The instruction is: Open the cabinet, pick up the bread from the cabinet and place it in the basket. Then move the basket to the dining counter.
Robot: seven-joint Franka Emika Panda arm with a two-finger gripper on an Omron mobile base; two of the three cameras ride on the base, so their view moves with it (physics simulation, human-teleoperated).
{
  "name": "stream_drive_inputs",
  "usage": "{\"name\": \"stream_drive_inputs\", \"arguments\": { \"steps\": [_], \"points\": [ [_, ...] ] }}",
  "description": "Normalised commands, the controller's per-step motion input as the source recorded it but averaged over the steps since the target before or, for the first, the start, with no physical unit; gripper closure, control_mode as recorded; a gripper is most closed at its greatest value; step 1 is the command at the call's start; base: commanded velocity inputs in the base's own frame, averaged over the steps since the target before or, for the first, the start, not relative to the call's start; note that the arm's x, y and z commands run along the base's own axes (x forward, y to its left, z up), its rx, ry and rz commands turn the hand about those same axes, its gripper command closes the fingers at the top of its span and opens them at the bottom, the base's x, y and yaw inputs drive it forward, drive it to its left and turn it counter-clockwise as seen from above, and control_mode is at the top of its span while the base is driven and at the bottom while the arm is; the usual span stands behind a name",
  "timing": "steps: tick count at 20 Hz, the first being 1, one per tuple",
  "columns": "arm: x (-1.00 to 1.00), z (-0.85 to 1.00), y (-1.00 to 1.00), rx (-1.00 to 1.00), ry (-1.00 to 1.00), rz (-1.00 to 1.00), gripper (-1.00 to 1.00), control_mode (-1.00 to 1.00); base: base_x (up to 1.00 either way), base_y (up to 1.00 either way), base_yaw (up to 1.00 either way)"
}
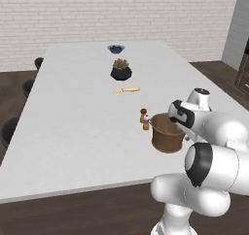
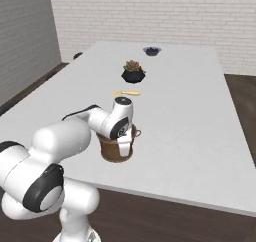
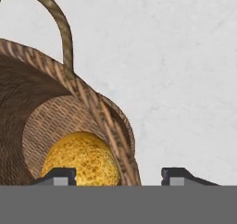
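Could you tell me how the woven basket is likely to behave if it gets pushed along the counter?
The basket looks stiff and light, so it should slide. Standing tall for its base, it might tip. The bread inside may roll.

A dark bowl (image 1: 115,48) sits at the upper middle of the left base view. Below it stands a potted succulent (image 1: 120,69), then a yellowish utensil (image 1: 127,90), then a small brown wooden shaker (image 1: 144,119).
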Motion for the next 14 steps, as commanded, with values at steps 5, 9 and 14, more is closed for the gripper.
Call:
{"name": "stream_drive_inputs", "arguments": {
  "steps": [5, 9, 14],
  "points": [
    [-0.07, 0.63, 0.00, 0.00, 0.01, 0.01, -1.00, -1.00, 0.00, 0.00, 0.00],
    [-0.40, 1.00, 0.29, 0.00, -0.07, 0.06, -1.00, -1.00, 0.00, 0.00, 0.00],
    [-0.49, 1.00, 0.89, -0.17, -0.02, 0.20, -1.00, -1.00, 0.00, 0.00, 0.00]
  ]
}}
